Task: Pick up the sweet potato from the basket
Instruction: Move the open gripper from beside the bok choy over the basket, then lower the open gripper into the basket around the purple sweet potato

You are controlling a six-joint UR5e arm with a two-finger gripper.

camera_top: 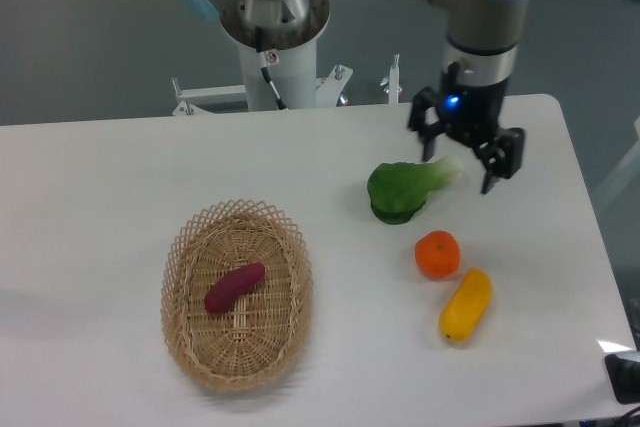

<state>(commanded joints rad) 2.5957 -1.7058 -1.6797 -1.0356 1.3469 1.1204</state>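
Observation:
The sweet potato (235, 287), a small dark magenta tuber, lies slanted in the middle of the oval wicker basket (182, 247) at the lower left of the table. My gripper (461, 162) hangs open and empty at the upper right, just above the pale stalk end of a green vegetable, far from the basket. Nothing is between its black fingers.
A green leafy vegetable (403, 188) lies just below the gripper. A round orange (437, 254) and a yellow oblong fruit (466, 304) sit in front of it. The arm's base (272, 37) stands behind the table's back edge.

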